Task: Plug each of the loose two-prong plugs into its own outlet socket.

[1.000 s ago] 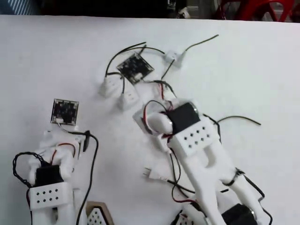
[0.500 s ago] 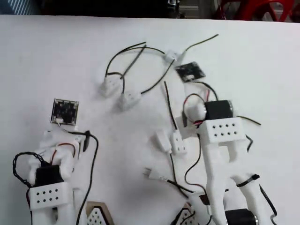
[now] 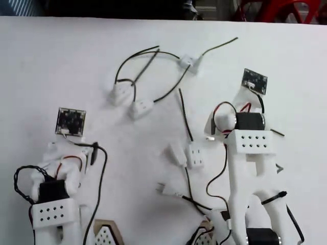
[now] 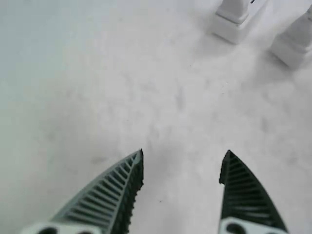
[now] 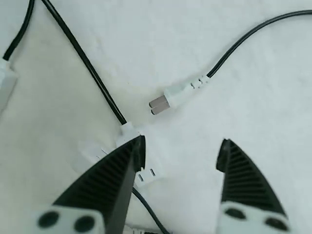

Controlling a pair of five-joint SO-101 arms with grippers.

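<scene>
**Left arm** [image 3: 51, 212] **and right arm** [image 3: 250, 153]. Your two arms are white plastic. Each carries a plate drilled with rows of small dark holes, a black motor block, and looped red and black wires.

**Left wrist board** [image 3: 70, 121] **and right wrist board** [image 3: 254, 80]. These are small dark squares.

**Left gripper** [image 4: 183, 156] **and right gripper** [image 5: 181, 141]. In your wrist views, each has dark, tapered, ribbed fingers with pointed tips. The fingers sit on pale bases bearing round screw holes.

L arm [image 3: 53, 196]: folded low, near-left side, wrist pointing fwd.
L gripper [image 4: 181, 163]: fingers spread, empty.
R arm [image 3: 249, 168]: stretched fwd, right side.
R gripper [image 5: 181, 146]: fingers spread, empty, aimed down.
</scene>
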